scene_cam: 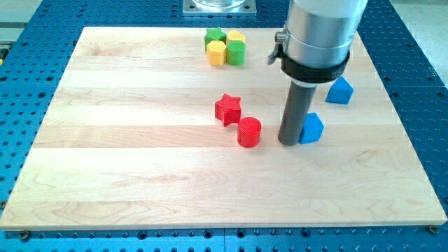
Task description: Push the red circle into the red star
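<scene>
The red circle (pixel 249 131), a short cylinder, stands near the middle of the wooden board. The red star (pixel 228 110) lies just up and to the view's left of it; they look to be touching or nearly so. My tip (pixel 288 142) rests on the board to the view's right of the red circle, a small gap away. It sits right against the left side of a blue block (pixel 312 129).
A second blue block (pixel 340 91) lies at the view's right, just clear of the arm. A cluster of two green blocks (pixel 236 52) and two yellow blocks (pixel 217 53) sits at the view's top. The wooden board (pixel 126 161) lies on a blue perforated table.
</scene>
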`<state>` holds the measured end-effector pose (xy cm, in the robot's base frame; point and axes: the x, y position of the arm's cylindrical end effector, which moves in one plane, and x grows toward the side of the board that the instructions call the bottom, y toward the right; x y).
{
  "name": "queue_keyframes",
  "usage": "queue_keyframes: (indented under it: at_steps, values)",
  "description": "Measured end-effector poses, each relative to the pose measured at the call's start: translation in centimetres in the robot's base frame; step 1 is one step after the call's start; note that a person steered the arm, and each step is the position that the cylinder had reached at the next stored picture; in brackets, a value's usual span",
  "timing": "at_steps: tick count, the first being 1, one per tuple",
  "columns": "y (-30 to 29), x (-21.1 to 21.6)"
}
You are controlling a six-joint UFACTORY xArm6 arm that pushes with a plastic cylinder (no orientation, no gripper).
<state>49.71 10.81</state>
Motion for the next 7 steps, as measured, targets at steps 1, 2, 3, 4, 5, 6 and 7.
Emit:
queue_keyframes:
  at_steps: [1, 2, 3, 4, 5, 6, 7]
  values:
    - [2.5, -0.3]
    - [5.9, -3.8]
    - [3.3, -1.3]
    - [2.3, -0.8]
    - [2.3, -0.8]
    - [2.3, 0.5]
    - [1.3, 3.4]
